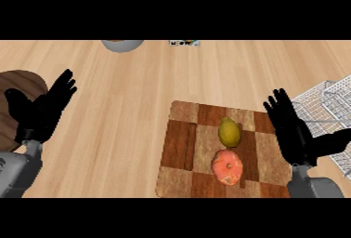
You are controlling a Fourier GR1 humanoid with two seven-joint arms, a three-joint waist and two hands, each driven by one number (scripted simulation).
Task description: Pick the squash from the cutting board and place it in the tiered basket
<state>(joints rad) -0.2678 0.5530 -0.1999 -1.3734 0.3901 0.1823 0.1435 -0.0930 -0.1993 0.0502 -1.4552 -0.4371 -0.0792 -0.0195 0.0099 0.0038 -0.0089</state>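
**Asker:** Where was the squash, and how did it look?

**Describer:** The squash (230,132) lay near the middle of the checkered cutting board (182,144). I judged it to be the orange-pink piece: round and ribbed, with a stem. A yellow-green oval fruit sat just beside it, farther from the robot.

**Asker:** And the hands?

**Describer:** The right hand (291,132) hovered at the board's right edge, fingers straight and spread, holding nothing. That spot probably suited it, between the squash and the wire tiered basket (322,102) at far right. The left hand (41,116) rested open and empty over the left of the wooden surface (123,116), well apart.
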